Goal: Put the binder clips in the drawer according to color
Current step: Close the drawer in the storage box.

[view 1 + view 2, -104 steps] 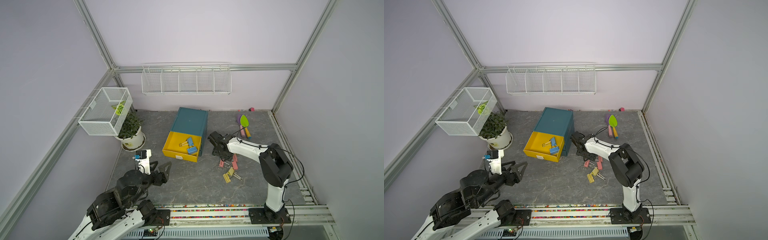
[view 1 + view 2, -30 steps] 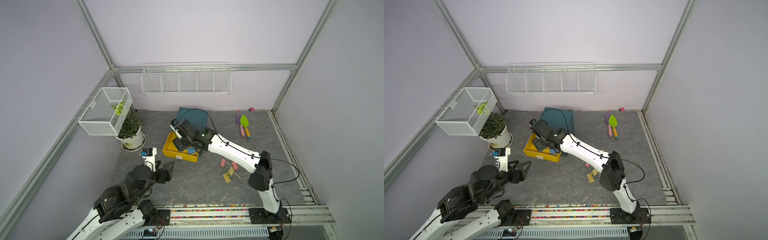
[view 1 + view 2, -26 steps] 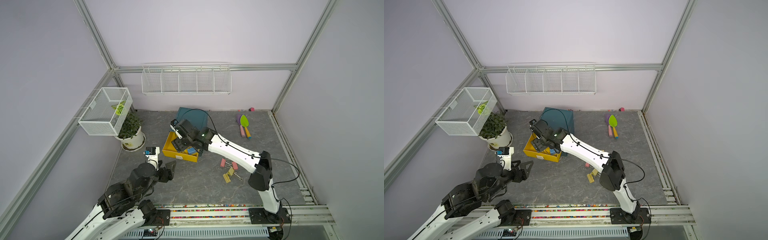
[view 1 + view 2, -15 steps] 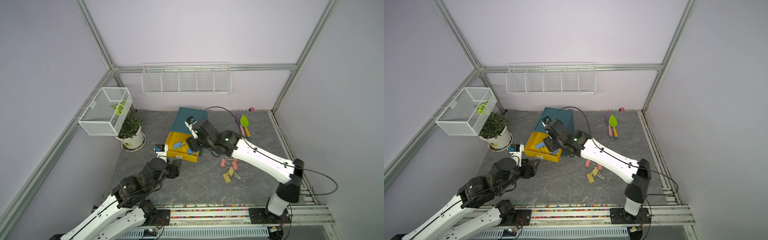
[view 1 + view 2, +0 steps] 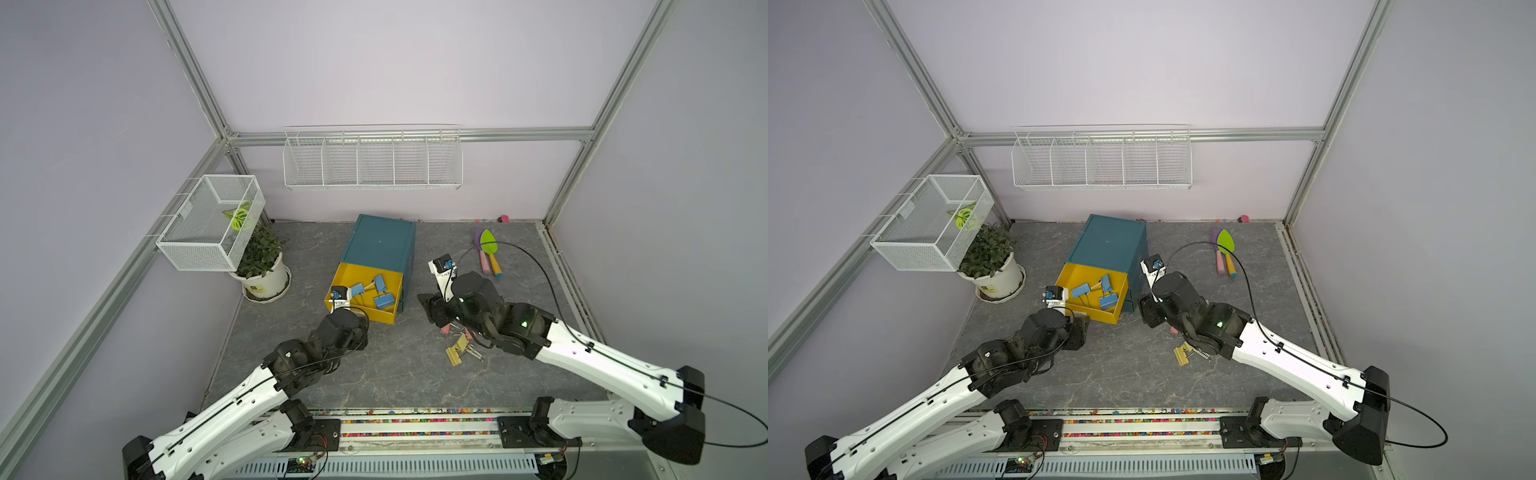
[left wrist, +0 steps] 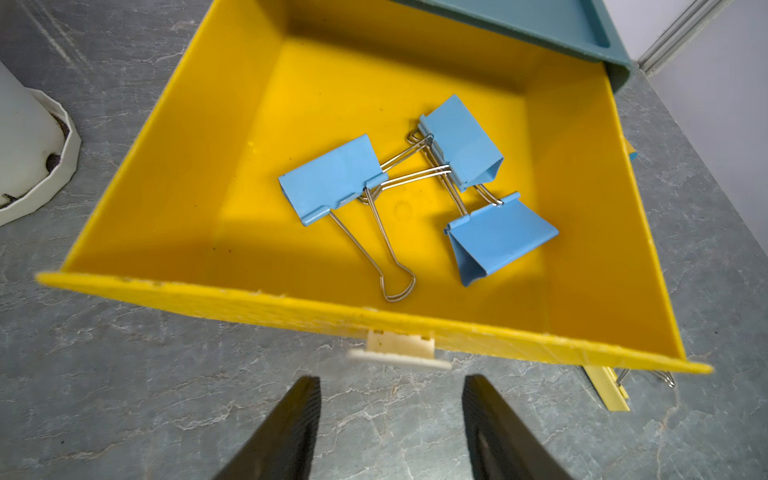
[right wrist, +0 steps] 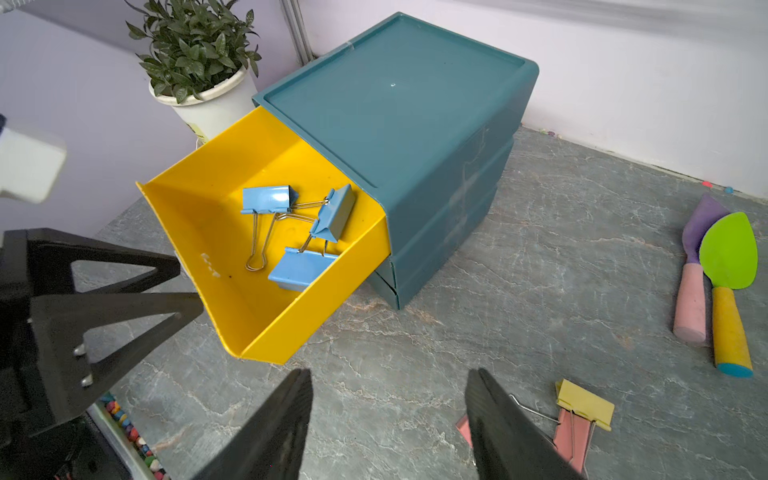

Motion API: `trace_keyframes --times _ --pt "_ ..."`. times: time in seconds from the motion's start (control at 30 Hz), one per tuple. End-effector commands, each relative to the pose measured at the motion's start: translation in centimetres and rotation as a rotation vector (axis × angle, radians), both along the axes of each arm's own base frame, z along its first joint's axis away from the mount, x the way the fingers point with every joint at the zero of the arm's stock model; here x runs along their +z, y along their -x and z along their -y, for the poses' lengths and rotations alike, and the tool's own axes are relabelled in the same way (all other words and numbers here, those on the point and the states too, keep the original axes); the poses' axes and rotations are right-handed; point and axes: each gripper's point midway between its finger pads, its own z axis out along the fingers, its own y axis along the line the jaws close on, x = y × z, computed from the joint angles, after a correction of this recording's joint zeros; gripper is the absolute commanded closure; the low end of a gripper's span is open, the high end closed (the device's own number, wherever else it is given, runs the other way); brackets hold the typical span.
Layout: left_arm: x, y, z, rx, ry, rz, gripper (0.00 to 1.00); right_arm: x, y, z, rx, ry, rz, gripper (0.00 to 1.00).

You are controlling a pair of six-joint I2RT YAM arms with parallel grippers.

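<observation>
Binder clips: three blue clips [image 6: 332, 178] lie in the pulled-out yellow top drawer [image 6: 187, 166], their wire handles crossed and hooked over each other. Pink clips [image 7: 569, 432] and yellow clips [image 7: 584, 403] sit in a loose pile on the tabletop [image 7: 540, 291], to the right of the teal cabinet [image 5: 380, 245].

Handling, as a judgement:
- The clips look light, with stiff folded-metal bodies. The paint is smooth, so they are likely slippery under the pads.
- The wire handles are thin and swing, which makes them a poor grab point.
- Best hold is probably across the flat sides of a body, pinching near the folded spine.
- Clips in the pile touch and overlap, so lifting one may drag a neighbour. Pick the outermost one.
- The drawer is thin plastic and seems to droop a little at its front. The cabinet looks light enough to slide if pushed hard.

Left arm [image 5: 257, 399] reaches forward from the front rail with the wrist pitched down at the drawer front. Left claw [image 6: 391, 378] has its jaws apart with nothing between them. It is lined up with the white handle tab [image 6: 401, 353], just short of it and not touching.

Right arm [image 5: 602, 365] stretches in high from the right, with its wrist over the pile beside the cabinet. Right claw [image 7: 389, 372] is also parted and empty, above bare tabletop between the drawer corner and the pink clips. One finger [image 7: 498, 424] partly hides a pink clip.

No pink or yellow clip is in any drawer yet, and the lower two teal drawers appear closed.
</observation>
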Motion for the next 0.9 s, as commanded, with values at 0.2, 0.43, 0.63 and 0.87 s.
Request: trace_keyframes --times 0.2,0.43,0.63,0.87 --pt "0.3 -1.4 0.2 0.000 -0.024 0.056 0.47 0.8 -0.4 0.6 -0.025 -0.055 0.015 0.36" --pt "0.7 -2.2 0.6 -0.003 -0.023 0.074 0.56 0.5 -0.3 0.8 -0.027 -0.054 0.006 0.36" --pt "1.6 -2.7 0.8 0.002 -0.017 0.097 0.59 0.4 -0.2 1.1 -0.034 -0.054 0.003 0.36" --pt "2.0 -4.6 1.5 0.019 0.011 0.097 0.60 0.2 -0.1 1.6 -0.042 -0.053 -0.001 0.37"
